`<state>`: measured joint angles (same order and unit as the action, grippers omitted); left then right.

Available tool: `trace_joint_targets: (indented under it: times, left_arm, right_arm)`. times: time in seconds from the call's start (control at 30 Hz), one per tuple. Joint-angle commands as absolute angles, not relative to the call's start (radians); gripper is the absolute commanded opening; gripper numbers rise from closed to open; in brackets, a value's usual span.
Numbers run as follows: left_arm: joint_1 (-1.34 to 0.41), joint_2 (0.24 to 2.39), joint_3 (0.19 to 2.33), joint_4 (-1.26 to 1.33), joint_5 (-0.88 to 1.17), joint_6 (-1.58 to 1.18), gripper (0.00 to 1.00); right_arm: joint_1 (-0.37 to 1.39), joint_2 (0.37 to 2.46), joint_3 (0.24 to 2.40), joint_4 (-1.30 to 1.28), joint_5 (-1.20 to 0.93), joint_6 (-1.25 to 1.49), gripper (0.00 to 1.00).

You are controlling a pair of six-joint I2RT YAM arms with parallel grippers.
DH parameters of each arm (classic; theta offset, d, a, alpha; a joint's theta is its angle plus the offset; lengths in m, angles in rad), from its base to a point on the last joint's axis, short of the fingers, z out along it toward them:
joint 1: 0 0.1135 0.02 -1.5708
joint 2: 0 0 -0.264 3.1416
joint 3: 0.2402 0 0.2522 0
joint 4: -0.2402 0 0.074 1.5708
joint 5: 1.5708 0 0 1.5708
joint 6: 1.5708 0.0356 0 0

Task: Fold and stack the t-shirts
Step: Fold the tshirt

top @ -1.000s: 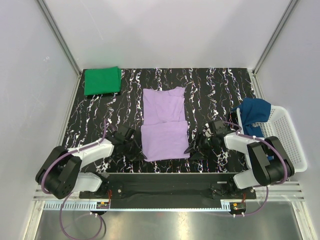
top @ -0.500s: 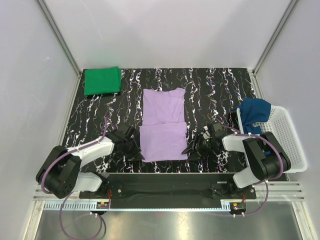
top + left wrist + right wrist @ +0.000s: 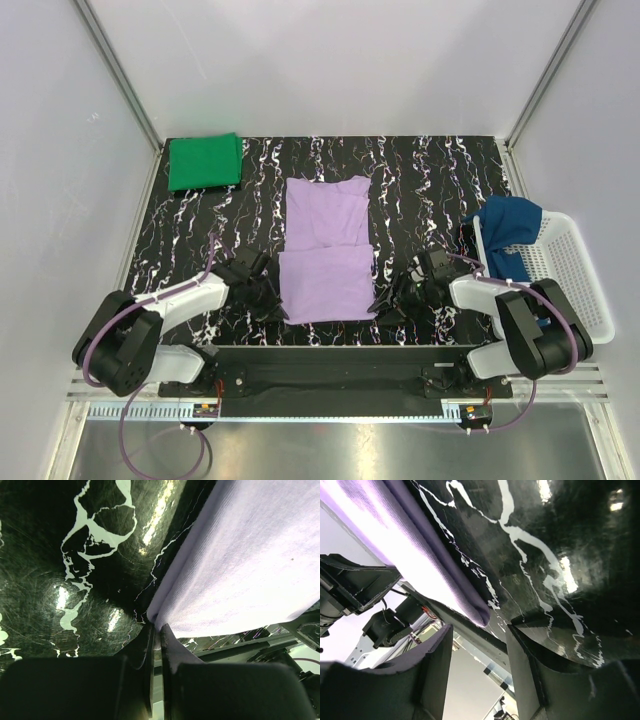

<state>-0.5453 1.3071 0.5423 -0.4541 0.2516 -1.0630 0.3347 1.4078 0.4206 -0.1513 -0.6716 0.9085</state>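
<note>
— Under both arms, what is the biggest thing in sight?
— The desk (image 3: pixel 420 180), black with white marbling, filling the middle of the top view between pale walls.
— Next down?
— A white mesh basket (image 3: pixel 575 270) at 3 o'clock, at the desk's right edge.
— And the 3 shirts?
— The lavender t-shirt (image 3: pixel 325 255) is the largest. It lies flat near the centre and reaches toward 6 o'clock. Its near part is folded over on itself, so 2 layers show, the upper one a neat rectangle closest to the arms. The green t-shirt (image 3: pixel 204 161) is a folded square in the 10 o'clock corner, well apart from the lavender one. The dark blue t-shirt (image 3: pixel 508 225) is bunched up and draped over the basket's 11 o'clock corner, part inside and part hanging toward the desk.
— How does the left hand stand?
— The left hand (image 3: pixel 159 630) lies low at 7 o'clock, at the lavender shirt's near-left corner. Its wrist view shows the jaws closed to a thin slit, with that corner of cloth nipped at the tips.
— And the right hand?
— The right hand (image 3: pixel 480 627) sits at 5 o'clock, beside the shirt's near-right corner. Its jaws stand about halfway apart and grip nothing. The rounded fold of cloth ends just beyond the gap, touching neither finger.
</note>
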Motion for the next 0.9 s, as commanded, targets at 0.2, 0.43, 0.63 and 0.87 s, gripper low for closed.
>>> trace_joint_targets:
  times: [0.2, 0.43, 0.63, 0.87]
  left_arm:
    - [-0.546, 1.335, 0.566, -0.459, 0.250, -1.037, 0.00]
    - [-0.548, 1.339, 0.554, -0.428, 0.267, -1.028, 0.00]
    - [-0.569, 1.322, 0.571, -0.514, 0.233, -0.945, 0.00]
    - [-0.635, 1.209, 0.529, -0.591, 0.196, -0.925, 0.00]
  right_arm:
    - [0.353, 1.626, 0.422, -0.084, -0.528, 0.905, 0.52]
    - [0.353, 1.588, 0.413, -0.069, -0.446, 0.919, 0.21]
    - [0.365, 1.470, 0.439, -0.207, -0.430, 0.828, 0.00]
    - [0.402, 1.302, 0.430, -0.354, -0.454, 0.784, 0.00]
